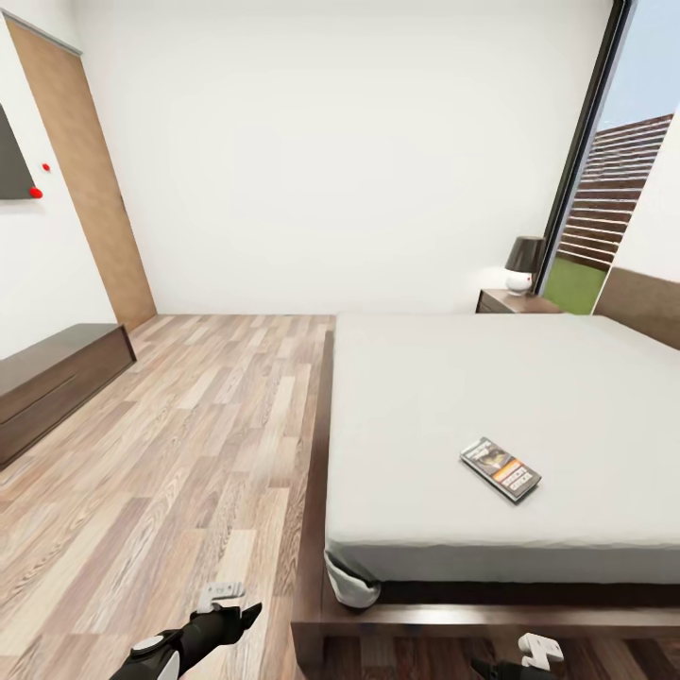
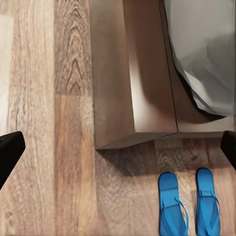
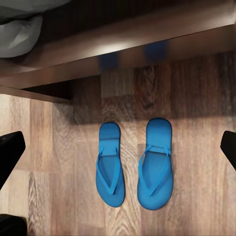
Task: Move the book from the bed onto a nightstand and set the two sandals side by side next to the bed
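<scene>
Book: thin dark paperback with orange band is lying on the pale grey-white mattress bed; we are judging a flat, edge-on approach best.
Sandals: bright blue flat sandals are sitting paired beside the frame.
Claws: left claw and right claw are both hanging spread, empty.

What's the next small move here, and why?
Probably reach the right gripper toward the book: it lies on the mattress, not the nightstand, while the sandals already sit side by side by the bed frame. Both jaws open, empty.
</scene>
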You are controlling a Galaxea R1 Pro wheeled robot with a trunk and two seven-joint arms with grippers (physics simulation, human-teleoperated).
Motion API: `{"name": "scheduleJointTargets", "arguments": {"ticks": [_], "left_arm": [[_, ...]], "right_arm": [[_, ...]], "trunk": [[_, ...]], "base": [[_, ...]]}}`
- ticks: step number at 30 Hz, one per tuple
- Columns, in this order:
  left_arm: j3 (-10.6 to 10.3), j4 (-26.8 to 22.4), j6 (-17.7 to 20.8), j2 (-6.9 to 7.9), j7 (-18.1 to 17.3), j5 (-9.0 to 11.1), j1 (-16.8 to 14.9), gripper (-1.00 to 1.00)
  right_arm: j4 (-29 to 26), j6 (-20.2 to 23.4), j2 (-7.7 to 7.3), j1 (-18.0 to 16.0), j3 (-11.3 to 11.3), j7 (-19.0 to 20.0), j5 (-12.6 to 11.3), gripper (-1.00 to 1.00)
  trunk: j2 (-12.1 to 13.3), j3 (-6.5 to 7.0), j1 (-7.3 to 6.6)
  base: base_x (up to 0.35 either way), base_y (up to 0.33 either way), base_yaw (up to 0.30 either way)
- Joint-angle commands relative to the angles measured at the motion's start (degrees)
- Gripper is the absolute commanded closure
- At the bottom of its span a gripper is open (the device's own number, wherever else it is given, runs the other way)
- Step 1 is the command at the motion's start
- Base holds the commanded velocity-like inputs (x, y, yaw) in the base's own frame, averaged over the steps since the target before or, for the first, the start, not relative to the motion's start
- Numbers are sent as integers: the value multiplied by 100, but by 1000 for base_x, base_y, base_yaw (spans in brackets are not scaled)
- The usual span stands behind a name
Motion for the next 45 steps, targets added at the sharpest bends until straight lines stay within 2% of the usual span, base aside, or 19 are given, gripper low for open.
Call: {"name": "scheduleJointTargets", "arguments": {"ticks": [1,10,14,17,21,23,29,31,32,37,45], "left_arm": [[18,-5,51,-5,-28,54,-1,-100],[14,87,49,-34,-3,46,-1,-100],[10,280,42,-153,39,18,-1,-100],[-1,340,37,-195,121,3,-1,-100],[-13,373,34,-246,387,-7,-1,-100],[-13,376,34,-262,460,-8,-1,-100],[-6,467,32,-279,588,-6,-1,-100],[-3,617,13,-280,607,-10,-1,-100],[-2,872,-147,-280,626,-15,-1,-100],[-7,1237,-518,-280,637,-17,-1,-100],[-8,1609,-689,-281,640,-18,-1,-100]], "right_arm": [[-4,59,-1,-1,-12,21,-53,-100],[3,56,9,-1,-12,13,-40,-100],[17,-27,37,-1,-12,4,-38,-100],[148,-174,51,-1,-8,1,-37,-100],[612,-384,59,-1,-1,-68,-37,-100],[683,-408,60,-1,2,-191,-37,-100],[800,-446,94,-1,5,-1101,-33,-100],[819,-452,149,-1,6,-1470,-31,-100],[828,-456,259,0,6,-1754,-32,-100],[830,-457,333,-1,6,-1900,-33,-100],[835,-452,356,-1,6,-1945,-31,-100]], "trunk": [[39,13,-23],[400,175,-221],[561,246,-309],[681,300,-375],[841,372,-463],[922,408,-507],[1162,516,-638],[1242,552,-682],[1283,570,-704],[1483,659,-814],[1804,803,-990]], "base": [[0,0,0],[0,0,0],[0,0,0],[0,0,0],[0,0,0],[0,0,0],[0,0,0],[0,0,0],[0,0,0],[0,0,0],[0,0,0]]}}
